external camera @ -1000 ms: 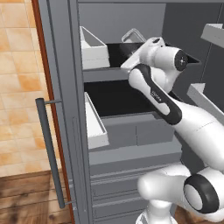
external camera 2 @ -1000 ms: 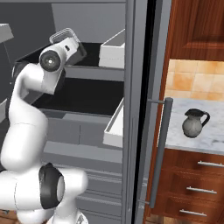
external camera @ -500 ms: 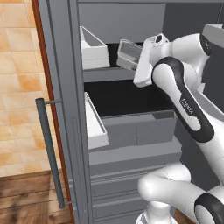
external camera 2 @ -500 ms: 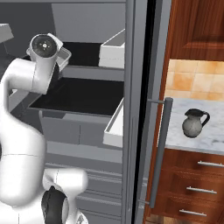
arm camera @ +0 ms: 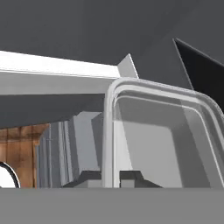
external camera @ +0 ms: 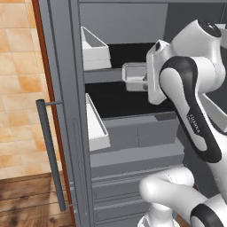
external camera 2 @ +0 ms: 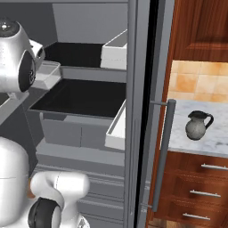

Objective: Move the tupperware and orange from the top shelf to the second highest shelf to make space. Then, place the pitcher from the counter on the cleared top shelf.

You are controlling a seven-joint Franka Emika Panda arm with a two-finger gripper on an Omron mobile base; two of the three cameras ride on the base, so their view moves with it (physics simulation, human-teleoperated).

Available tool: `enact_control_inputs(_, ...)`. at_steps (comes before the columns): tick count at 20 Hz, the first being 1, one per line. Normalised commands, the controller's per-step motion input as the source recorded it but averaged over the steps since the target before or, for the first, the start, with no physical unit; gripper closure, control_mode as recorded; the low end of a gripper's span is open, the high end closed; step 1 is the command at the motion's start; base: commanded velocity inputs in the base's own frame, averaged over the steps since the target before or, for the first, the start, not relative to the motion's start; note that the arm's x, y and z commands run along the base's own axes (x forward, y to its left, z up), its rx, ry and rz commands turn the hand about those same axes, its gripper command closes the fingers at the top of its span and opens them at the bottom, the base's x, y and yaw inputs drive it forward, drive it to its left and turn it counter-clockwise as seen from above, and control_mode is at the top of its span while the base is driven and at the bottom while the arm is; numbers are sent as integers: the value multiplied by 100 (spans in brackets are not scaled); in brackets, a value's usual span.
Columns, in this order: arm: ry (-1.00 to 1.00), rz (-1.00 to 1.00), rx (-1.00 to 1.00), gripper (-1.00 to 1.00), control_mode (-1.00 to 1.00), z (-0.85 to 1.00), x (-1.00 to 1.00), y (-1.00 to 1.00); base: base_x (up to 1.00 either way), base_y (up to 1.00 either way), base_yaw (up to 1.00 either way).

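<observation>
My gripper [arm camera: 111, 180] is shut on the rim of the tupperware [arm camera: 166, 140], a grey translucent box. From the left base view the tupperware [external camera: 135, 75] hangs level in front of the top shelf [external camera: 128, 53], at its grey front edge and above the second highest shelf [external camera: 119, 99]. The gripper [external camera: 147, 81] holds the box at its right side. In the right base view the tupperware [external camera 2: 47, 75] sits just above the second highest shelf [external camera 2: 80, 95]. The pitcher [external camera 2: 198, 125] stands on the counter [external camera 2: 213, 138] to the right of the fridge. The orange is out of view.
A white bin [external camera: 94, 48] sits at the left of the top shelf, and another white bin [external camera: 96, 124] stands at the left of the shelf below. The open fridge door with its bar handle [external camera: 51, 155] is on the left. Grey drawers [external camera: 137, 133] lie under the shelves.
The arm has brought the tupperware down from above the top shelf to the level of that shelf's front edge. The grip stayed shut.
</observation>
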Motion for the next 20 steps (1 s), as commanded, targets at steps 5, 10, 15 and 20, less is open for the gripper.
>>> enact_control_inputs(5,17,0,-21,100,-100,-53,-29,0,0,0,0)
enact_control_inputs(10,5,0,-12,100,-100,-56,-2,-2,0,0,0)
enact_control_inputs(15,0,0,-4,100,-100,-55,4,-8,0,0,0)
enact_control_inputs(20,-6,0,0,100,-100,-52,19,-19,0,0,0)
